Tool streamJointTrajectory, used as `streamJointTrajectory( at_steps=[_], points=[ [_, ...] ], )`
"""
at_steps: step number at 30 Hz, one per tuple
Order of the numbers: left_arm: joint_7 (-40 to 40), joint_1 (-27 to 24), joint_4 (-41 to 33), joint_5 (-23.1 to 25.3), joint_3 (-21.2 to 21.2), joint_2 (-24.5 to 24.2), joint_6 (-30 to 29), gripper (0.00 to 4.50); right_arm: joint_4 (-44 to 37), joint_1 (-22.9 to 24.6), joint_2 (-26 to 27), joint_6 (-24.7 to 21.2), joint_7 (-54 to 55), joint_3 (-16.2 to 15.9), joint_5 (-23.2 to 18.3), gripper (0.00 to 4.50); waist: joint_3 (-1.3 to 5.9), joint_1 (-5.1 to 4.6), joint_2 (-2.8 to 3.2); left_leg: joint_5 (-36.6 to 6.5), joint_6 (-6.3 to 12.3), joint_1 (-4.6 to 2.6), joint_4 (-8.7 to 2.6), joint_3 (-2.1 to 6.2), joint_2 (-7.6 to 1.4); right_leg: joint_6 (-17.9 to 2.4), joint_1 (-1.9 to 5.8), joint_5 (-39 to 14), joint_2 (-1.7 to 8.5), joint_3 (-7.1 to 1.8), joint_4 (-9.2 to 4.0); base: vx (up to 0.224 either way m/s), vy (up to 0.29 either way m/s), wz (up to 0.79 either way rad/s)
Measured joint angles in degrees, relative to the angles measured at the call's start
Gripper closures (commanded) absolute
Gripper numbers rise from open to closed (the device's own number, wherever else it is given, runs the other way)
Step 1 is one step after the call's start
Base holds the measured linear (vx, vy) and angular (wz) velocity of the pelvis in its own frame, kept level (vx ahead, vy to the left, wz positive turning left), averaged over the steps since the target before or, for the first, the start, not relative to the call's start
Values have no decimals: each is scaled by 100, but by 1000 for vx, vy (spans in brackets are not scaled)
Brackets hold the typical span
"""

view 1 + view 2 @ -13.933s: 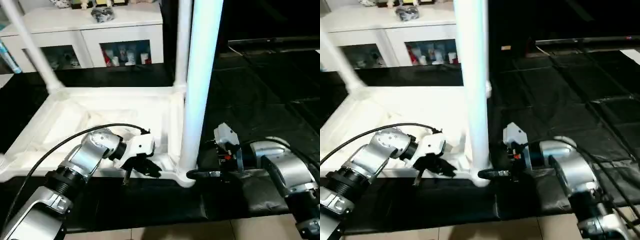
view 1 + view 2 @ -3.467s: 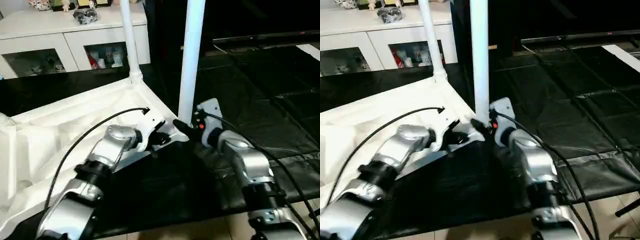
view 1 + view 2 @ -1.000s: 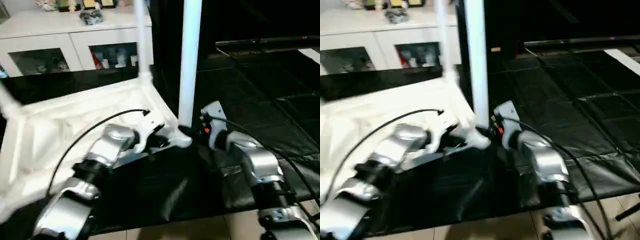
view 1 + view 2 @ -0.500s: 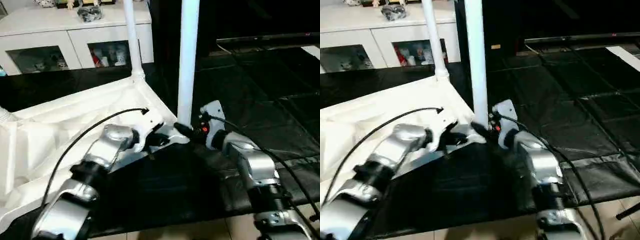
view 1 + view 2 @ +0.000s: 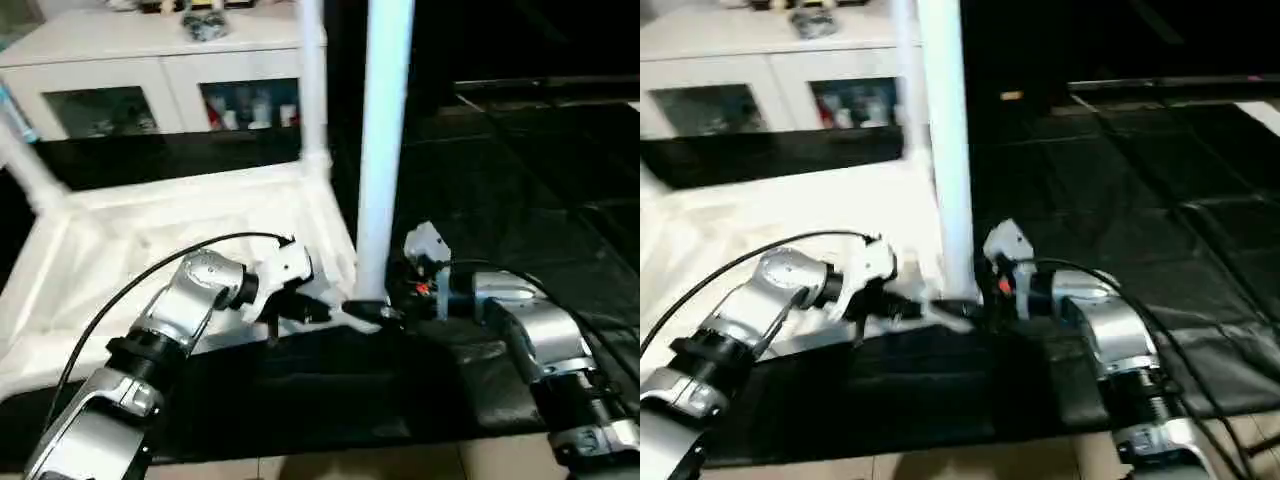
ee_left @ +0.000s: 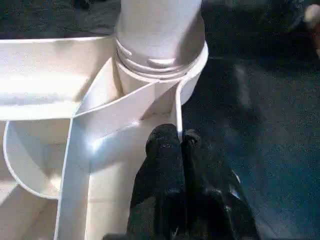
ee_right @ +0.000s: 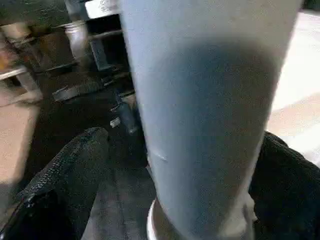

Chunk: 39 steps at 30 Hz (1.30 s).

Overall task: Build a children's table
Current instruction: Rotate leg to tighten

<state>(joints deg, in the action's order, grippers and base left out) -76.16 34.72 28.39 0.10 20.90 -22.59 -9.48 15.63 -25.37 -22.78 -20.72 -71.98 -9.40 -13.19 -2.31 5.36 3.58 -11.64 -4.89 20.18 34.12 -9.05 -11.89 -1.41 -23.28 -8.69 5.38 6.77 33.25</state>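
Observation:
The white table top lies upside down on a black mat, ribbed underside up. Three tapered white legs stand in its corner sockets: the near right leg, a far right leg and a far left leg. My left gripper is at the near right corner, its fingers pressed together on the thin rim wall just below the leg's socket. My right gripper straddles the base of the near right leg, with a finger on each side and a gap showing on one side.
A white cabinet with glass doors stands behind the table top. Black mat covers the floor to the right. Pale floor begins at the mat's near edge. A black cable arcs over my left forearm.
The table top has swung round to lie squarer to me, and its far left leg has come into view. Both grippers stay at the near right corner.

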Motion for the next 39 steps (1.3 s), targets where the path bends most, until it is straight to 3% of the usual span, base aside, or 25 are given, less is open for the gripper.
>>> streamJointTrajectory(
  at_steps=[8,18,19,23,39],
  points=[
    [-385,-53,-62,-20,119,-170,241,450,177,-166,-327,109,-860,-194,-53,10,-7,12,-20,0,0,3,4,-3,0,1,0,-1,0,-4,15,0,0,0],
    [-631,-123,-250,-31,280,-217,382,450,481,-319,-375,228,-1127,-243,-62,26,-12,51,-56,1,-1,3,12,-4,0,2,0,-1,0,-7,24,0,0,0],
    [-631,-125,-252,-32,283,-217,385,450,481,-321,-376,232,-1149,-244,-62,54,-12,51,-62,1,-1,3,12,-4,-1,2,0,-1,0,-7,25,0,0,0],
    [-631,-127,-269,-31,287,-221,406,450,526,-345,-384,289,-1233,-302,-62,74,-15,50,-73,1,-1,2,16,-4,-1,2,0,-1,0,-8,25,0,0,0],
    [-628,-153,-341,-31,309,-249,445,450,577,-344,-381,365,-1379,-453,-67,225,-25,53,-95,0,-1,3,17,-4,-1,2,0,-1,0,-8,28,0,0,0]
  ],
)
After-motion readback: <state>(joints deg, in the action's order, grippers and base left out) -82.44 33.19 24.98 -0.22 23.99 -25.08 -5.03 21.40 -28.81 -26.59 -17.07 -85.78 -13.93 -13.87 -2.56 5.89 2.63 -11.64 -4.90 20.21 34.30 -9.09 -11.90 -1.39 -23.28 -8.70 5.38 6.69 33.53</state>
